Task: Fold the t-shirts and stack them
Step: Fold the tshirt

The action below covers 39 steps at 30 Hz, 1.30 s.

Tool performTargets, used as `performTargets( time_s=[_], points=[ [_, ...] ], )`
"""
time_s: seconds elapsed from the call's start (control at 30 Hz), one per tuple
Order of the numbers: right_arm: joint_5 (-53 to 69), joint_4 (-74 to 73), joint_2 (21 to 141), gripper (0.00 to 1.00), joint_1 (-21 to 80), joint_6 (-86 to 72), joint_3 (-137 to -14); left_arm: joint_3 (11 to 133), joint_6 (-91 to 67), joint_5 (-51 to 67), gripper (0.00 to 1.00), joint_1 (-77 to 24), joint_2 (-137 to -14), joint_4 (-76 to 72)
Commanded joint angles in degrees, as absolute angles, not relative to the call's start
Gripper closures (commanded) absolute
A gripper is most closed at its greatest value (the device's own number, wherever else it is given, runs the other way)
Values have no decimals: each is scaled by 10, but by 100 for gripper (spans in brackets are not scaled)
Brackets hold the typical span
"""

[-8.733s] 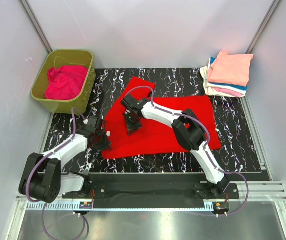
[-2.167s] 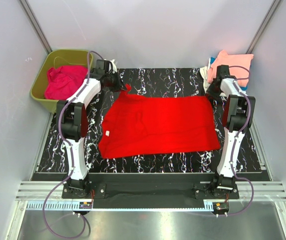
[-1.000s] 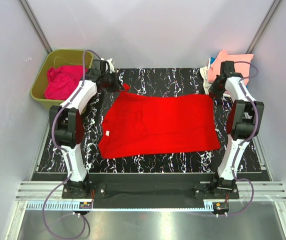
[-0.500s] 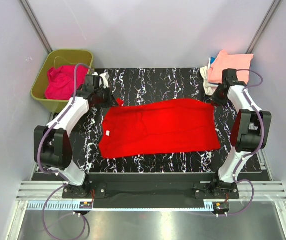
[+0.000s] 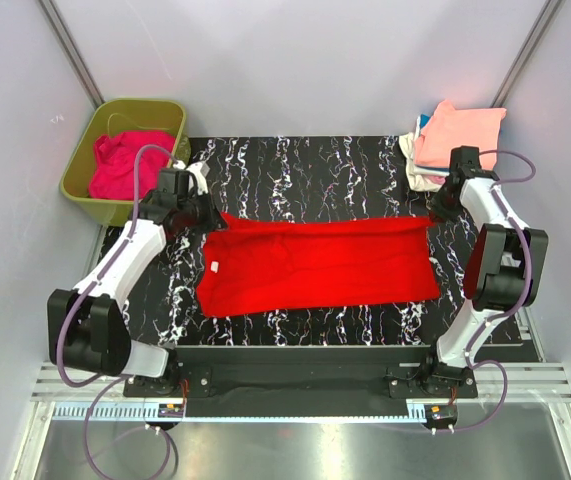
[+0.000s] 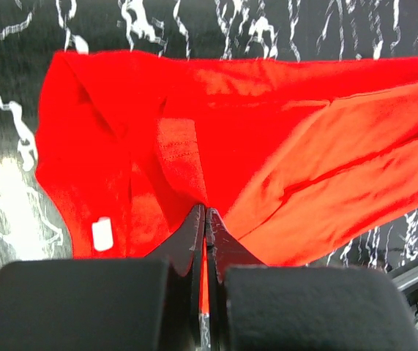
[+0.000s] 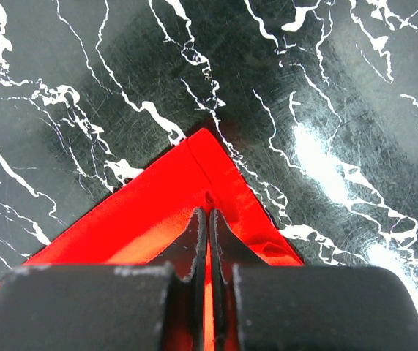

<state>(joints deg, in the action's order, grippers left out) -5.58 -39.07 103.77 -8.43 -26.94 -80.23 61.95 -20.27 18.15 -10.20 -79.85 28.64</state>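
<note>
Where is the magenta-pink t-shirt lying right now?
Top view: the magenta-pink t-shirt lies inside the olive-green tub at the far-left corner, left of the red t-shirt.

The bench (image 5: 305, 160) has a black top veined with white, like marble. An olive-green plastic tub (image 5: 115, 210) sits at the bench's far left corner. Pale walls (image 5: 295, 60) stand behind the bench and to both sides of it, with a slanted metal post (image 5: 70, 50) at the far left. Silver rails (image 5: 535, 378) run along the bench's near edge, with a brushed steel sheet (image 5: 305, 445) nearer still.
</note>
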Motion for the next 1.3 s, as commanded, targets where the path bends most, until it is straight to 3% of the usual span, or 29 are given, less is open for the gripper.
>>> performTargets(
  time_s=[0.0,0.57,0.6,0.63,0.67,0.7,0.73,0.77,0.93,1.1,1.27],
  points=[
    [-78,-392,1006,100,-88,-279,-794,605,-187,165,100,-105,-766,286],
    [-113,-395,1000,98,-95,-297,-712,469,-213,163,100,-112,-657,330],
    [-111,-397,999,75,-96,-298,-708,463,-214,157,95,-113,-650,346],
    [-107,-400,997,51,-97,-301,-707,464,-217,150,84,-115,-643,357],
    [-106,-400,994,26,-97,-301,-701,468,-221,144,59,-119,-642,366],
    [-108,-399,990,4,-97,-303,-700,475,-221,145,52,-120,-641,382],
    [-116,-403,984,0,-97,-303,-700,480,-225,145,41,-120,-640,391],
    [-120,-405,980,0,-96,-303,-707,484,-228,146,36,-120,-639,395],
    [-111,-403,919,0,-95,-306,-715,480,-257,146,35,-120,-620,382],
    [-31,-365,884,10,-61,-296,-692,443,-291,143,44,-122,-640,319],
    [39,-352,962,16,18,-267,-702,419,-330,149,50,-134,-678,260]
  ],
)
